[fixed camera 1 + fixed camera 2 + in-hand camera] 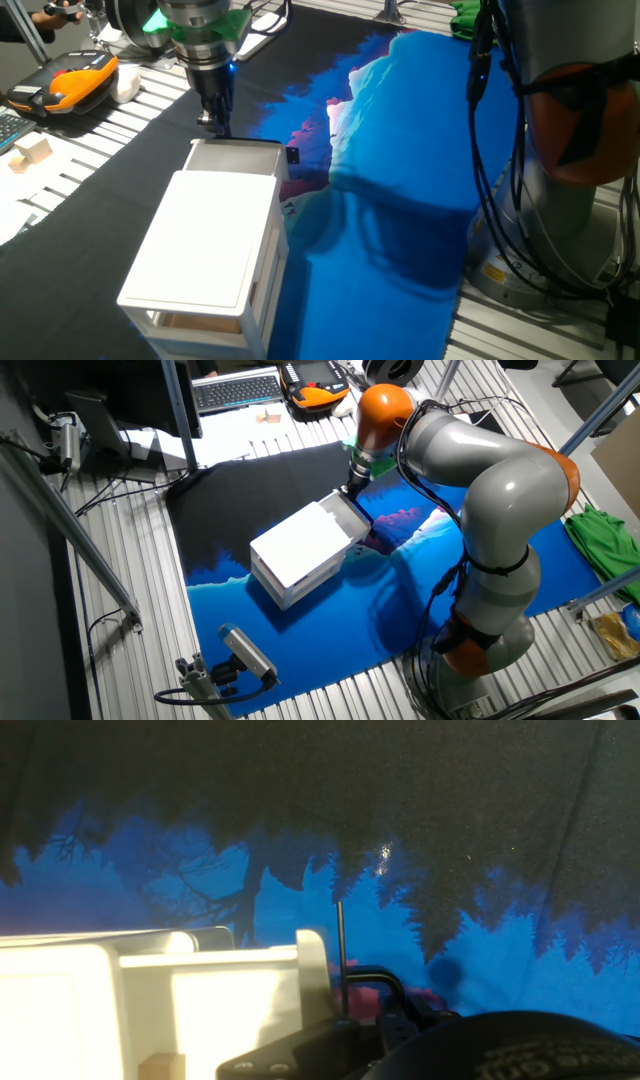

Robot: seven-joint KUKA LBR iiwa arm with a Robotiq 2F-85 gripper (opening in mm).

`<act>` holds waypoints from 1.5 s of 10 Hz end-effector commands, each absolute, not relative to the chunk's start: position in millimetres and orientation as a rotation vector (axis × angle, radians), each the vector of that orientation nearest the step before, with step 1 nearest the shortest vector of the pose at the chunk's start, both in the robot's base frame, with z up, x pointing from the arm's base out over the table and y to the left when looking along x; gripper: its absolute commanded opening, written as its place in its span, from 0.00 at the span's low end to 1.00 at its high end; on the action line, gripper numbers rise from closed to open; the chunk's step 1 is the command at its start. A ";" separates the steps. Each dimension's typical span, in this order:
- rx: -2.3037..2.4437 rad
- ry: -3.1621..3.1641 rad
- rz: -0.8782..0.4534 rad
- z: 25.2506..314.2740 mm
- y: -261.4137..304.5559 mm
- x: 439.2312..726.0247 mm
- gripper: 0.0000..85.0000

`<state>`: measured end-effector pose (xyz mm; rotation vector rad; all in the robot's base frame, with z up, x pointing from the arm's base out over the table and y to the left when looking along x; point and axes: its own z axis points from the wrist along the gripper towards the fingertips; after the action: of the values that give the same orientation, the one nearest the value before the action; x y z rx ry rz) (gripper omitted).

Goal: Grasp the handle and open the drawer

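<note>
At the drawer (236, 159) front, your gripper (214, 122) sits on the handle (340, 955); jaw state unclear. Light plastic, thin stiff bar: grip mid-bar, pull straight.

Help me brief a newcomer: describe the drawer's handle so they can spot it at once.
Find the white drawer unit on the dark cloth. Its top drawer juts out toward the gripper. The handle is the thin dark bar across that drawer's front, unlike the white plastic around it.
</note>
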<state>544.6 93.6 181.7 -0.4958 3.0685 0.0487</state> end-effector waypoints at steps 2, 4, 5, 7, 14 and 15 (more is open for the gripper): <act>-0.498 3.068 0.048 182.3 91.4 545.4 0.00; -0.500 3.067 0.051 181.4 89.8 545.8 0.00; -0.500 3.066 0.054 180.7 89.1 545.9 0.00; -0.502 3.065 0.056 180.7 87.9 546.0 0.00; -0.536 3.063 0.070 181.0 72.2 553.8 0.00; -0.536 3.063 0.070 181.1 71.7 553.8 0.00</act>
<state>553.7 71.6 181.2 -0.5359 3.0633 0.0702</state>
